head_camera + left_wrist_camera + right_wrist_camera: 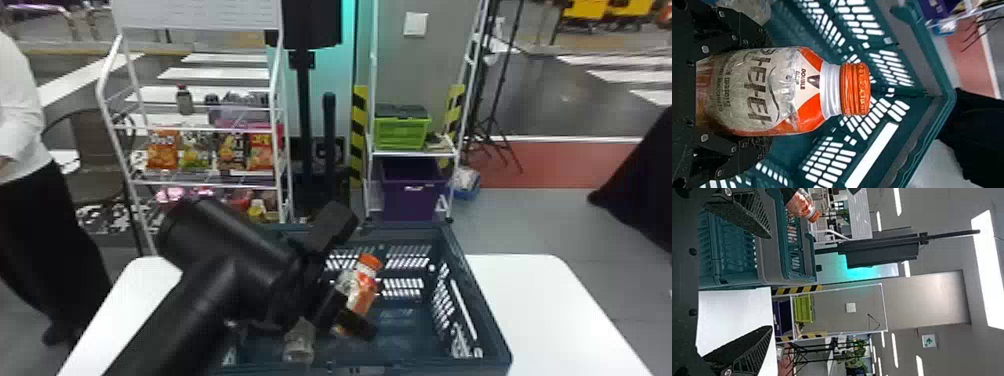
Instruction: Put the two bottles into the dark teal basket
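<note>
Inside the dark teal basket, we see our left gripper closed on an orange-capped bottle, its dark, textured finger pads pressed against either side of the smooth plastic. The bottle leans within the basket's outline, round-shouldered, with a pale printed label, glossy orange panels, a white neck ring and a ridged screw cap. Partly hidden by our arm, a clear, shiny plastic piece shows near the basket's near side; it looks like the other bottle, though we cannot tell how it lies. The basket is rigid moulded plastic, rectangular, its walls pierced by rows of slanted slots beneath a thick rim. It rests on a smooth white table with rounded corners. Beside the basket, our right gripper stands open, its wedge-shaped, ribbed black fingers well apart with nothing between them.
</note>
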Controlling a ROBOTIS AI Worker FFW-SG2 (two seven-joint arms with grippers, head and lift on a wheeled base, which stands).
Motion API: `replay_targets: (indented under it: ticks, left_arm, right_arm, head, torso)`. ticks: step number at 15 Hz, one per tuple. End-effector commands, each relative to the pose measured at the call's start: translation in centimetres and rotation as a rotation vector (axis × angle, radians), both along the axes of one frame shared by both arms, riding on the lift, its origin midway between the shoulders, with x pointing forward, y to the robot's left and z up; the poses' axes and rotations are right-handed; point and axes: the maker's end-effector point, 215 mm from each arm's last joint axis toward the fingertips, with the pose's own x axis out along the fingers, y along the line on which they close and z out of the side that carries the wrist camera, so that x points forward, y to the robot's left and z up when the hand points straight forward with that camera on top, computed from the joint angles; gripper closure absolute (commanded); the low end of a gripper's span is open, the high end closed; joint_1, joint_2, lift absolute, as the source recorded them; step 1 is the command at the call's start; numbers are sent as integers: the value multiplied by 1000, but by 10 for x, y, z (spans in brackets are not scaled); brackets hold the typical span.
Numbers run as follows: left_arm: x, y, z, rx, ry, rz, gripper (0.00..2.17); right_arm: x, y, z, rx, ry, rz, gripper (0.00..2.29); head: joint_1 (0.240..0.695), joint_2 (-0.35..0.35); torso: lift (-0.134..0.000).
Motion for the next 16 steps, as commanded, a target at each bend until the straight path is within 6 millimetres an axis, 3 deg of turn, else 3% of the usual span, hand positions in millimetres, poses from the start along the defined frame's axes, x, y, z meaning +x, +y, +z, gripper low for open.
replay_targets:
  ticks: [1, 4, 6, 7, 8, 9, 10, 12, 16]
  left_arm:
    - [11, -2, -17, 48, 71, 18, 2135]
    - [27, -11, -35, 69, 75, -5, 2132]
    - [30, 1, -47, 104, 86, 9, 2108]
    - [30, 2, -47, 108, 84, 10, 1895]
    - [29, 0, -47, 103, 83, 7, 1224]
    - [30, 0, -44, 100, 78, 5, 265]
    - [30, 3, -46, 103, 77, 11, -2]
    - [37, 9, -37, 82, 47, 36, -2]
    - [57, 32, 9, -52, -58, 149, 2]
  right_arm:
    - [-9, -1, 5, -10, -24, 0, 60]
    - [-14, -3, 7, -15, -34, -5, 60]
    - [-13, -3, 7, -16, -37, -5, 60]
    - [-12, -3, 6, -15, -37, -4, 60]
    - [-12, -3, 5, -14, -37, -5, 60]
    - [-10, -3, 5, -13, -37, -5, 60]
    - [-9, -3, 3, -12, -34, -4, 63]
    - [-7, -3, 4, -11, -37, -4, 60]
    - [-3, -1, 2, -9, -27, 2, 63]
  head:
    - [499, 0]
    - [499, 0]
    - [499, 0]
    - [499, 0]
    - [499, 0]
    - [499, 0]
    - [499, 0]
    - [499, 0]
    - [499, 0]
  torso:
    - [0]
    - [0]
    - [0]
    - [0]
    - [0]
    - [0]
    - [0]
    - [0]
    - [0]
